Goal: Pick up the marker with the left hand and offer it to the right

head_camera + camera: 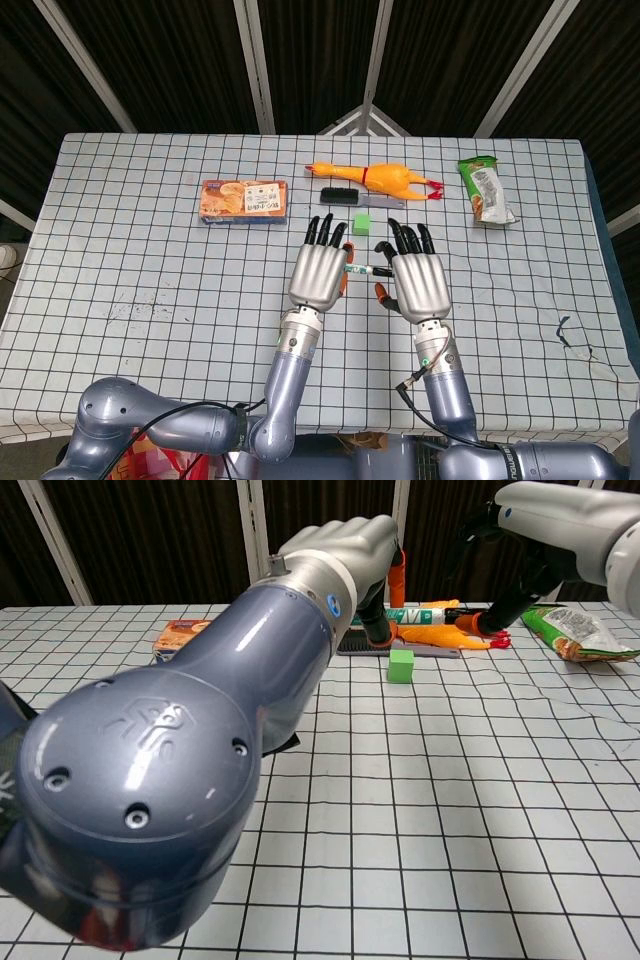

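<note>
The left hand point(320, 275) holds the slim white marker with green print and a black cap point(425, 614) up off the checked tablecloth point(150, 270), pinched between its thumb and the undersides of its fingers. The barrel lies level and crosswise, so the capped end sticks out toward the robot's right. That seems deliberate: a level barrel with its far end free gives the other hand a bare stretch to close on.

The right hand point(417, 283) hangs just beside the left with its fingers spread and slightly curled, holding nothing. In the chest view its dark fingers point(497, 611) sit at the marker's capped end, very near or touching it; contact cannot be confirmed. By the look of it the offer is nearly made, and the right hand has only to close.

Taking the small green cube point(362, 223) as the landmark, the marker is in the air just on the robot's side of it, between the two hands. Just behind the cube lie a black brush on a grey base point(345, 196) and a yellow rubber chicken point(385, 178). Well to the cube's left lies an orange biscuit box point(245, 200), and well to its right a green snack packet point(485, 190).
</note>
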